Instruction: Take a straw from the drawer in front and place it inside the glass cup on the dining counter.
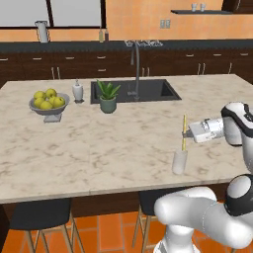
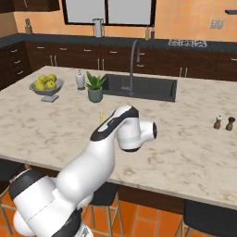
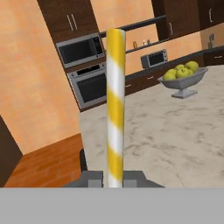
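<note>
My gripper [image 1: 189, 131] is shut on the straw [image 1: 184, 132], a thin yellow-and-white striped stick held upright. Its lower end hangs right at the mouth of the glass cup [image 1: 179, 162], which stands near the front edge of the beige marbled dining counter [image 1: 99, 143]. In the hand view the straw [image 3: 115, 109] rises from between the fingertips [image 3: 92, 180]. In the right base view only the top of the straw [image 2: 101, 116] pokes out behind my arm, which hides the cup. The drawer is out of view.
A bowl of yellow-green apples [image 1: 48, 101], a white dispenser bottle [image 1: 77, 91] and a potted plant [image 1: 107, 96] stand at the back left by the sink [image 1: 148, 90] and its faucet [image 1: 136, 64]. Two shakers [image 2: 224, 123] sit far right. Stools [image 1: 39, 215] stand under the counter.
</note>
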You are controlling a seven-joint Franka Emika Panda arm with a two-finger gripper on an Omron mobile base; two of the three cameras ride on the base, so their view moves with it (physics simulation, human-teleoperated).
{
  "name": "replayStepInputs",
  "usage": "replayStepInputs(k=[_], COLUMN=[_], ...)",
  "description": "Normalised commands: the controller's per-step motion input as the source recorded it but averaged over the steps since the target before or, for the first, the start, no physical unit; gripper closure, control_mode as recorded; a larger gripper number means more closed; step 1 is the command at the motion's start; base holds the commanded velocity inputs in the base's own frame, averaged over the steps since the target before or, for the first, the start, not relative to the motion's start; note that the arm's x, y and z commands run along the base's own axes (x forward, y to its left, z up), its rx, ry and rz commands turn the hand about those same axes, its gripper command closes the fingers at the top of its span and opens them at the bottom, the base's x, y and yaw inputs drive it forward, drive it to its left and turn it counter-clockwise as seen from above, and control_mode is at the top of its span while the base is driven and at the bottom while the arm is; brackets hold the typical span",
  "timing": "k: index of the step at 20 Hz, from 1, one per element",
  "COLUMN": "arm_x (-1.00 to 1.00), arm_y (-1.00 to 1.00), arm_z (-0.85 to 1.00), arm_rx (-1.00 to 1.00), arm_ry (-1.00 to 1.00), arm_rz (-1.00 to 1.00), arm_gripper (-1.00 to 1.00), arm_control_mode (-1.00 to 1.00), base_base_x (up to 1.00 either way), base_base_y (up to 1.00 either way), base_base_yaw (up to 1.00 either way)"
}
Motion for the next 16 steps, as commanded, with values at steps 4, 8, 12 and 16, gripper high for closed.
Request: replayStepInputs(k=[4,8,12,16], arm_x=[0.24,0.13,0.08,0.23], arm_y=[0.0,0.0,0.0,-0.03], arm_z=[-0.12,-0.19,-0.18,-0.11], arm_rx=[0.0,0.0,0.0,0.0], arm_ry=[-0.01,-0.02,-0.02,0.0], arm_rz=[0.04,0.04,0.04,0.03], arm_gripper=[1.0,1.0,1.0,1.0], arm_control_mode=[-1.0,-1.0,-1.0,-1.0], base_base_x=[0.0,0.0,0.0,0.0], base_base_y=[0.0,0.0,0.0,0.0], base_base_yaw=[0.0,0.0,0.0,0.0])
